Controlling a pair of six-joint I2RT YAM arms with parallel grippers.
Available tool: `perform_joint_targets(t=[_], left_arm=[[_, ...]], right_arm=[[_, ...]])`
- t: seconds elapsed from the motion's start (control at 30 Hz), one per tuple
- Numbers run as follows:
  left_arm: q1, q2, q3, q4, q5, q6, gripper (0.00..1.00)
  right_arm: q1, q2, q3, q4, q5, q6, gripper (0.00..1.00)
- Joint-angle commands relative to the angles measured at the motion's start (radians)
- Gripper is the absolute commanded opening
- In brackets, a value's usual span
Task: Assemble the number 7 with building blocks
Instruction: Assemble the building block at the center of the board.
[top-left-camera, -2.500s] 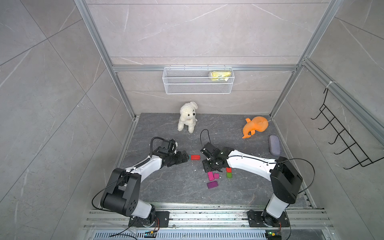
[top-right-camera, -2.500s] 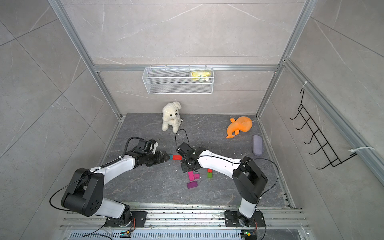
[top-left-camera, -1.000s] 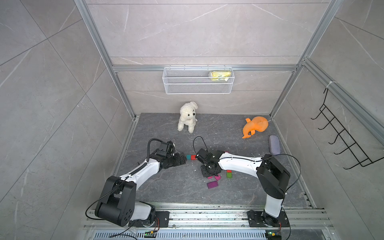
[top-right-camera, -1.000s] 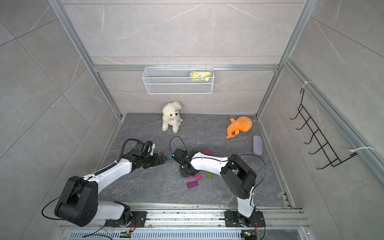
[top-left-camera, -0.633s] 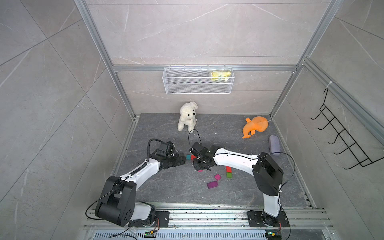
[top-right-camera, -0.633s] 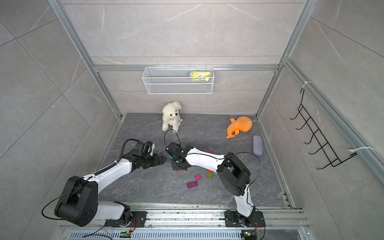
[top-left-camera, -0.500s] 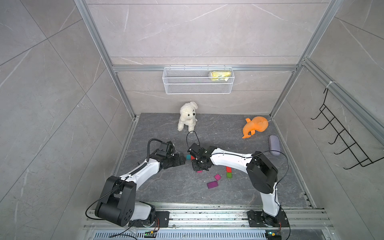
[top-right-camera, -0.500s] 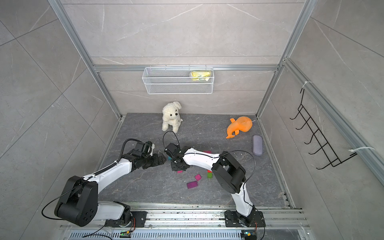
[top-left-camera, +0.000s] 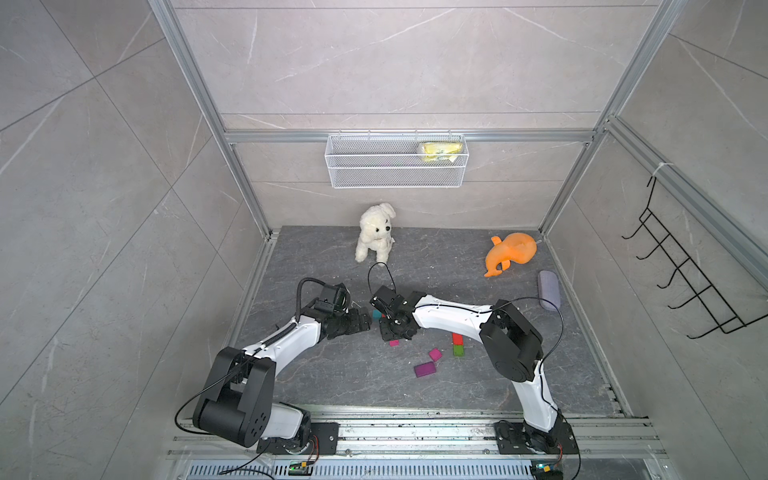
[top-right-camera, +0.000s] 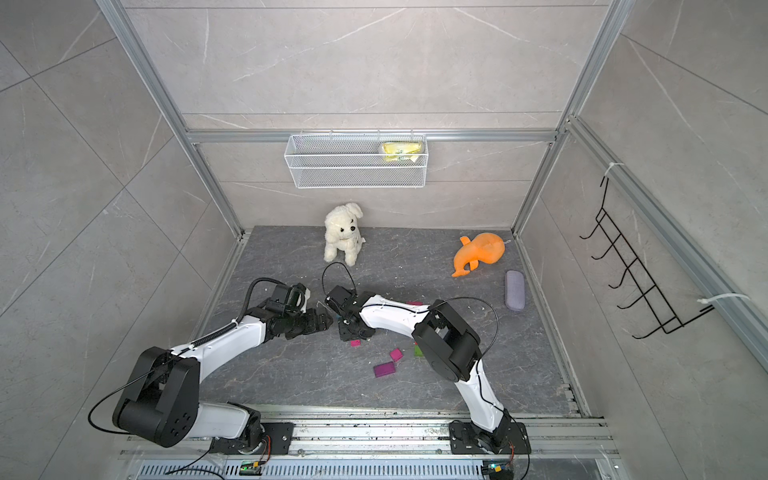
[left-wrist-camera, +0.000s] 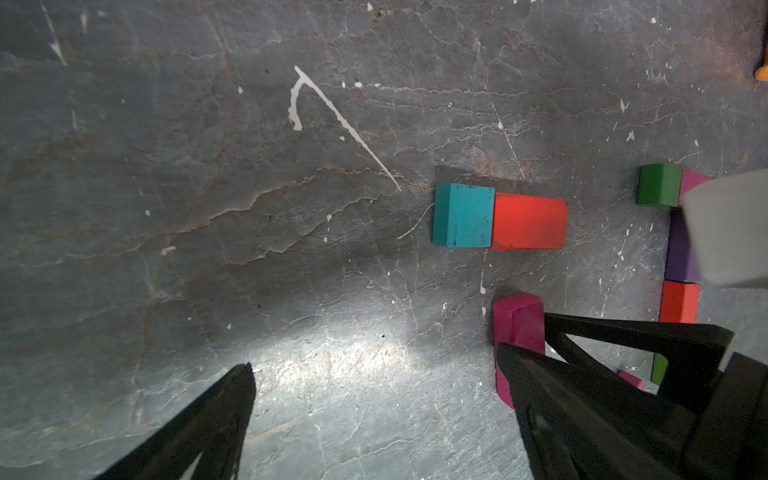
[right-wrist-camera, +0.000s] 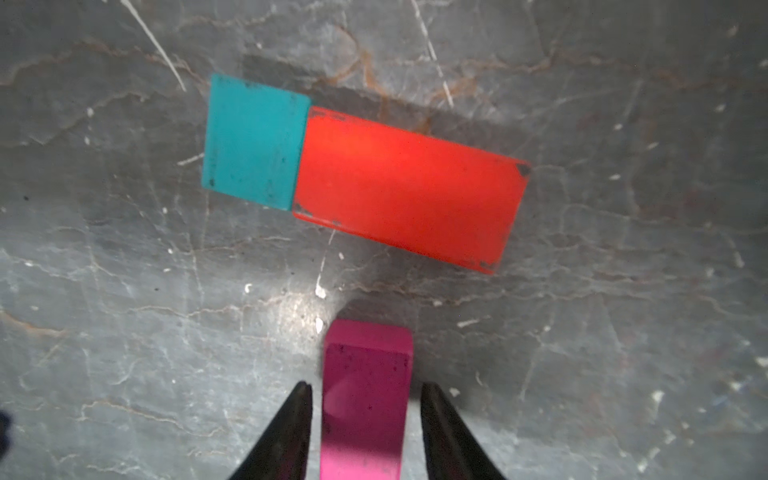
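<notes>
A teal block (right-wrist-camera: 255, 141) and a red block (right-wrist-camera: 409, 187) lie end to end as a short bar, like the top of the number 7. A magenta block (right-wrist-camera: 368, 353) stands on edge a small gap from the red one. My right gripper (right-wrist-camera: 366, 384) is open, its fingers straddling the magenta block with a slit of floor on each side. In both top views it (top-left-camera: 392, 332) (top-right-camera: 351, 332) points down just right of my left gripper (top-left-camera: 360, 322) (top-right-camera: 322, 322). My left gripper (left-wrist-camera: 374, 359) is open wide over bare floor, the magenta block (left-wrist-camera: 517, 328) beside one finger.
Loose pink (top-left-camera: 435, 354), purple (top-left-camera: 424, 369), red (top-left-camera: 457, 338) and green (top-left-camera: 459, 350) blocks lie near the front. A plush dog (top-left-camera: 374, 237), an orange toy (top-left-camera: 511, 251) and a grey-lilac case (top-left-camera: 548, 289) sit further back. A wire basket (top-left-camera: 395, 166) hangs on the back wall.
My right gripper carried the magenta block left to just beside the teal-red bar, and its fingers have parted off the block. The left arm has barely moved.
</notes>
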Motion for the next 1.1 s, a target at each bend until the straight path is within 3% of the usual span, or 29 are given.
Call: perform_joint_targets(t=[0.0, 0.83, 1.07], left_arm=[[-0.002, -0.012, 0.008, 0.000, -0.009, 0.020, 1.00], [-0.003, -0.082, -0.054, -0.003, -0.015, 0.004, 1.00], [-0.003, -0.101, -0.067, -0.001, -0.016, -0.001, 1.00]], right_arm=[[-0.001, -0.071, -0.022, 0.027, 0.017, 0.007, 0.47], [0.059, 0.014, 0.105, -0.161, 0.131, -0.030, 0.45], [0.059, 0.057, 0.133, -0.173, 0.113, -0.030, 0.47]])
